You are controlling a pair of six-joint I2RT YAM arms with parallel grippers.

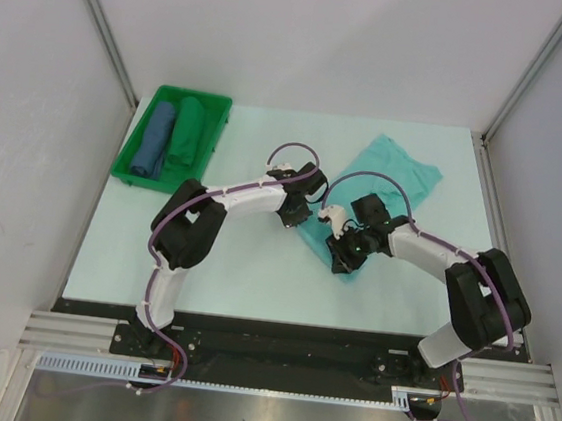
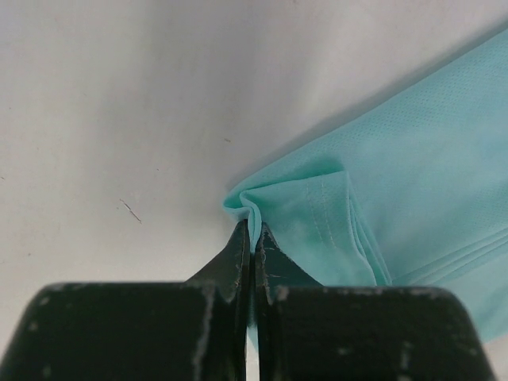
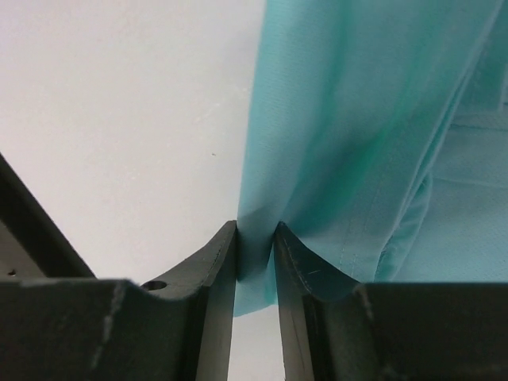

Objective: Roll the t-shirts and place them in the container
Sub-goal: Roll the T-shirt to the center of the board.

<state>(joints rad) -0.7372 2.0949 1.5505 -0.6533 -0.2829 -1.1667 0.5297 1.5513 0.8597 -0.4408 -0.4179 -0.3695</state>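
Lab test cell, white enclosure walls (image 1: pixel 27 144), aluminium frame rail (image 1: pixel 286 354)

Left hand (image 2: pixel 252 232) pinched closed, right hand (image 3: pixel 255 232) slightly open.

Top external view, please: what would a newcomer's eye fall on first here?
The mint shirt lies on the table, right of its middle. The left gripper is shut and the right gripper slightly open on its near edge, as the wrist views show. At far left, a tray holds a rolled blue shirt and a rolled dark green shirt.
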